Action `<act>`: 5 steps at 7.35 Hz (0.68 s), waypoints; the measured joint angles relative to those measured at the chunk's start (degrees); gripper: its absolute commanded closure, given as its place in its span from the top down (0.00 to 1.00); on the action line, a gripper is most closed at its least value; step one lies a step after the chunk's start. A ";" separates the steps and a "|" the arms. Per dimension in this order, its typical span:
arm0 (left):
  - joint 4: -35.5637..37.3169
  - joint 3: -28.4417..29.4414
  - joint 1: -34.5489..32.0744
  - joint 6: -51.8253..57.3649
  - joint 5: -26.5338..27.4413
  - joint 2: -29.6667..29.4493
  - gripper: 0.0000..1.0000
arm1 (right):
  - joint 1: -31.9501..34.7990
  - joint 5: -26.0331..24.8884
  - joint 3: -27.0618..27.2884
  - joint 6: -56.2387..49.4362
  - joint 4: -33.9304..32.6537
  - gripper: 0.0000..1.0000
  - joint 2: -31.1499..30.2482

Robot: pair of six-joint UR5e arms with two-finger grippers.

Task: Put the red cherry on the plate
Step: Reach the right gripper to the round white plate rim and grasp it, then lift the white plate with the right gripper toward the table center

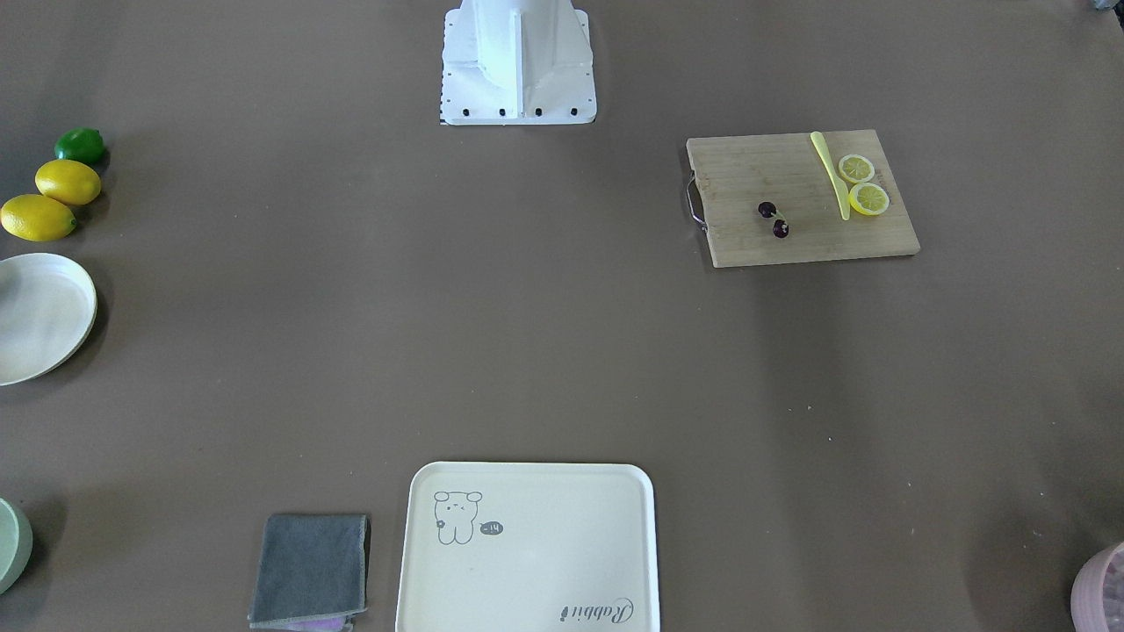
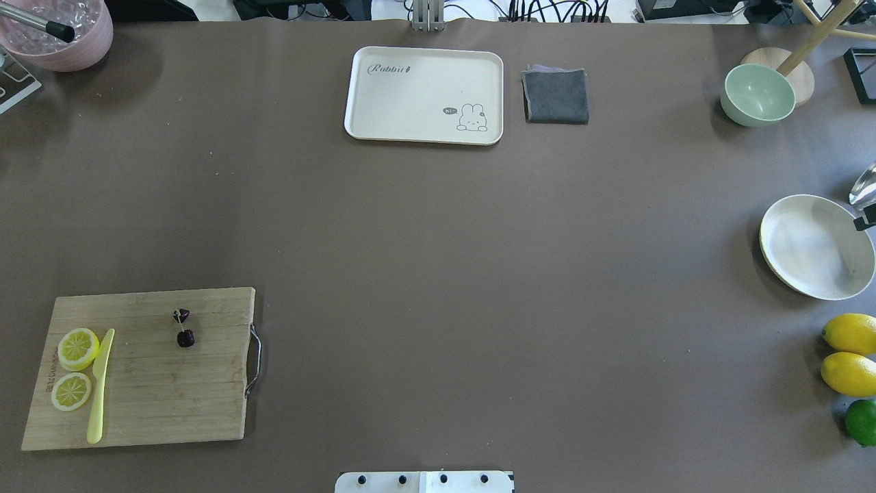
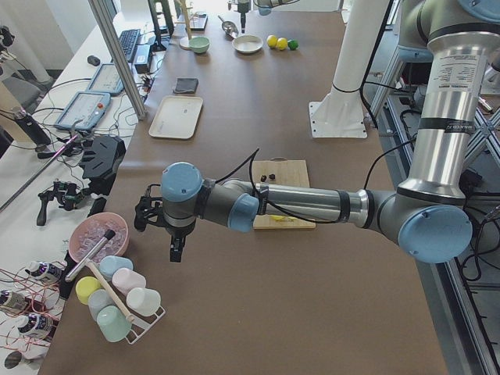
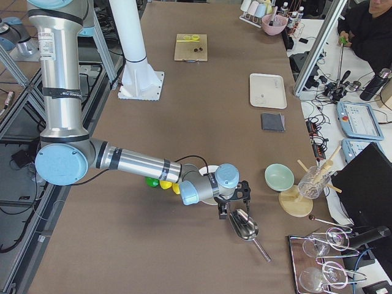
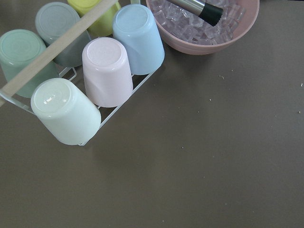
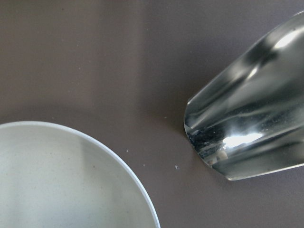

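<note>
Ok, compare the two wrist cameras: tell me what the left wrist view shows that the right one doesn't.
Only the left wrist view: pastel cups upside down on a wire rack, and a pink bowl of ice cubes with a dark-tipped handle in it. Only the right wrist view: part of the plate and a shiny metal scoop beside it, not touching. Both: the bare brown table.

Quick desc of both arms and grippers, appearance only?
Both match: the left arm and the right arm are silver-grey metal tubes with pale blue round joint caps and dark bands on the upper tubes. A thin black cable loops along each forearm. The left gripper and the right gripper are black; finer detail is too small to tell.
</note>
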 measured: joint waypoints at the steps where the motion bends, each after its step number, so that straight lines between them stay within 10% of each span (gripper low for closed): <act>1: -0.02 -0.02 0.02 0.00 0.00 -0.02 0.98 | -0.64 0.03 -0.18 0.07 2.15 0.99 -1.02; 2: 0.00 -0.02 0.05 0.00 0.00 -0.05 0.98 | -1.04 0.04 -0.30 0.04 3.47 0.96 -1.80; 5: 0.02 0.02 -0.02 0.00 0.00 -0.23 0.98 | -1.56 0.04 -0.33 -0.01 4.37 0.01 -2.71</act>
